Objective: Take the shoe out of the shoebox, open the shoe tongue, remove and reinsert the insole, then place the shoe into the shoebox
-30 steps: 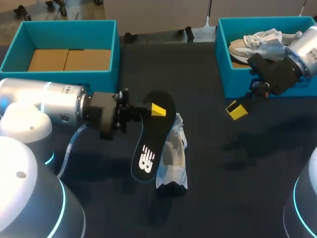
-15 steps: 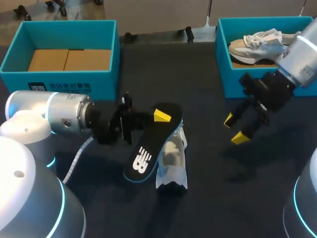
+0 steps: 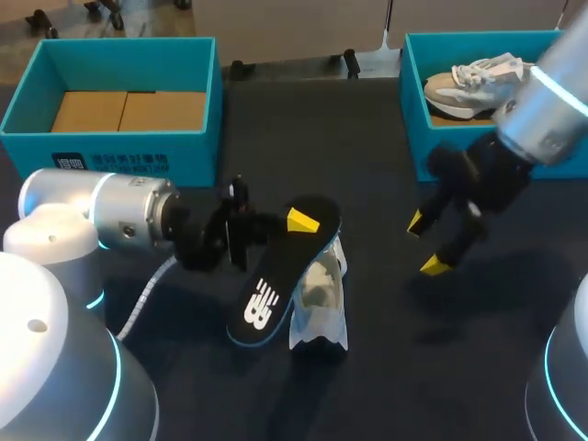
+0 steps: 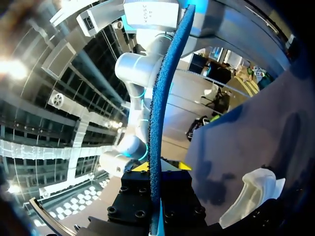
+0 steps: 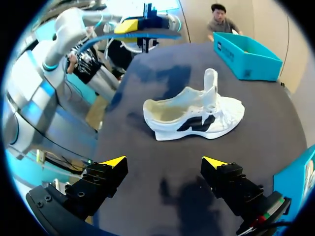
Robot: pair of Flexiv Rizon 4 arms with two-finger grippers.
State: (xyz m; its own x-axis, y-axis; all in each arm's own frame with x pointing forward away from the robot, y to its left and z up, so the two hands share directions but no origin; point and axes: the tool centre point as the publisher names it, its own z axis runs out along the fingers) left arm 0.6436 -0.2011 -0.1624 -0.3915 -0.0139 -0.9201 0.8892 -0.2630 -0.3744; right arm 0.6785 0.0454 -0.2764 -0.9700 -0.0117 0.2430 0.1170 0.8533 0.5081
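A white shoe (image 3: 322,303) stands on the dark table, toe toward the back edge; in the right wrist view the shoe (image 5: 197,115) shows a black side mark and a raised tongue. My left gripper (image 3: 299,220) is shut on the toe end of a black insole (image 3: 274,289), which slants down beside and partly over the shoe. Seen from the left wrist, the insole (image 4: 162,98) runs edge-on between the fingers, with the shoe (image 4: 251,191) off to one side. My right gripper (image 3: 424,243) hangs open above bare table right of the shoe; the right gripper (image 5: 164,162) holds nothing.
A teal shoebox (image 3: 411,110) at the back right holds a second pale shoe (image 3: 473,78). Another teal shoebox (image 3: 119,145) at the back left has a cardboard floor; it also appears beyond the shoe as the teal box (image 5: 246,61).
My right arm has swung away from the right shoebox, left and down toward the shoe, its gripper still open. My left gripper has tilted the insole lower, closer over the shoe.
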